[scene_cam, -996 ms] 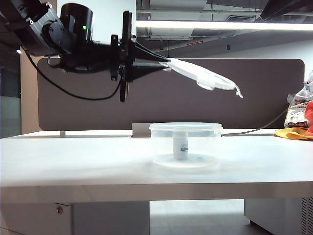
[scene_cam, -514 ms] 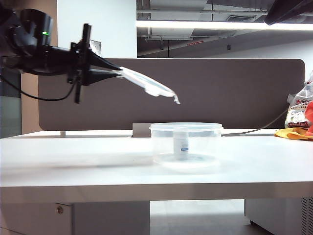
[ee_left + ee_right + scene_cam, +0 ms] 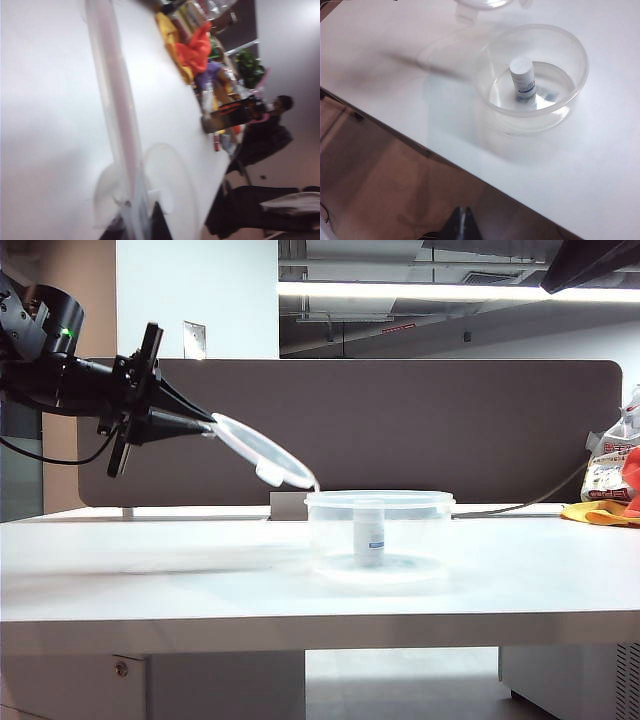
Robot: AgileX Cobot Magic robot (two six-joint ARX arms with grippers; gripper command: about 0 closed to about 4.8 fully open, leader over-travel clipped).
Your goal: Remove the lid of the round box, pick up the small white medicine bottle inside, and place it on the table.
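Lid-removal step: the left gripper (image 3: 205,425) pinches the lid (image 3: 262,452) by its edge, tilted in the air left of the round box (image 3: 380,536) — next it needs setting down on the table (image 3: 150,570). The small white medicine bottle (image 3: 522,76) stands upright inside the box — well apart from the right gripper (image 3: 463,216), pressed together nearer the table's front edge.

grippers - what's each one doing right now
left gripper: shut on the lid, held above the table.
right gripper: shut, empty, off the table's edge.
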